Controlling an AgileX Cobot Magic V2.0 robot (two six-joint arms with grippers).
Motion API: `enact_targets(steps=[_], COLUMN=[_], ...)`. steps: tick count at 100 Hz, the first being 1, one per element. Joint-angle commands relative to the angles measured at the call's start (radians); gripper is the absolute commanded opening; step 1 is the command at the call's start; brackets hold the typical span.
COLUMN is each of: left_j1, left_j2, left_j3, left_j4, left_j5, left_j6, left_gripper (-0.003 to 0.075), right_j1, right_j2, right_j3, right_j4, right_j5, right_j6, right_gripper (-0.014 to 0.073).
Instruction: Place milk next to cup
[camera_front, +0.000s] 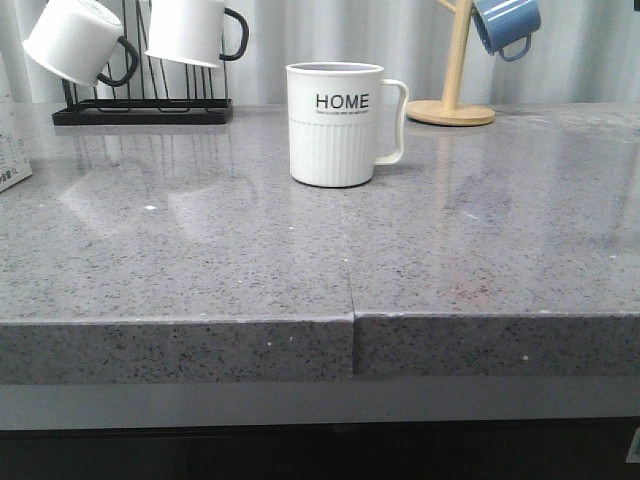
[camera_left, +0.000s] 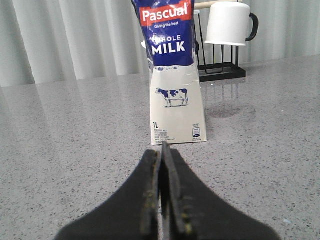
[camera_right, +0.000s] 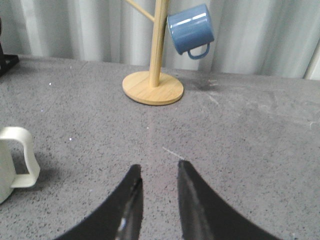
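Left pincer (camera_left: 163, 165): jaws pressed together, empty, low over the grey counter (camera_left: 65, 150). Milk carton (camera_left: 175, 80): upright on the counter just ahead of the closed tips, not touching them; black rack (camera_left: 222, 70) with a white mug (camera_left: 227, 22) behind. Right pincer (camera_right: 157, 185): jaws parted, empty. Cup (camera_front: 335, 125): upright, handle (camera_right: 22, 157) beside and apart from the right pincer; wooden stand (camera_right: 155, 85) with a blue mug (camera_right: 190, 30) farther ahead.
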Motion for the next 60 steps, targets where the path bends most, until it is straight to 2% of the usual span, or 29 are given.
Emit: enact_targets(steps=[1, 26, 40, 47, 60], left_j1=[-0.001, -0.001, -0.001, -0.001, -0.001], left_j2=[-0.032, -0.032, -0.032, -0.032, -0.032], left_j3=[0.051, 0.051, 0.051, 0.051, 0.051], left_j4=[-0.008, -0.008, -0.008, -0.008, -0.008], left_j5=[-0.087, -0.087, -0.087, -0.087, -0.087], left_j6=[-0.001, -0.001, -0.001, -0.001, -0.001], left_gripper=[-0.002, -0.0021, -0.002, -0.002, -0.002], right_j1=[-0.008, -0.013, -0.062, -0.1, -0.2], right_j2=[-0.024, -0.024, -0.024, -0.025, -0.044], right_j3=[-0.02, -0.02, -0.018, -0.018, -0.017], right_j4=[-0.023, -0.019, -0.043, -0.147, -0.437], right_j5=[-0.034, -0.035, -0.004, 0.049, 0.168], right_j6=[-0.014, -0.014, -0.005, 0.081, 0.428], right_gripper=[0.0204, 0.0204, 0.0204, 0.0204, 0.0204])
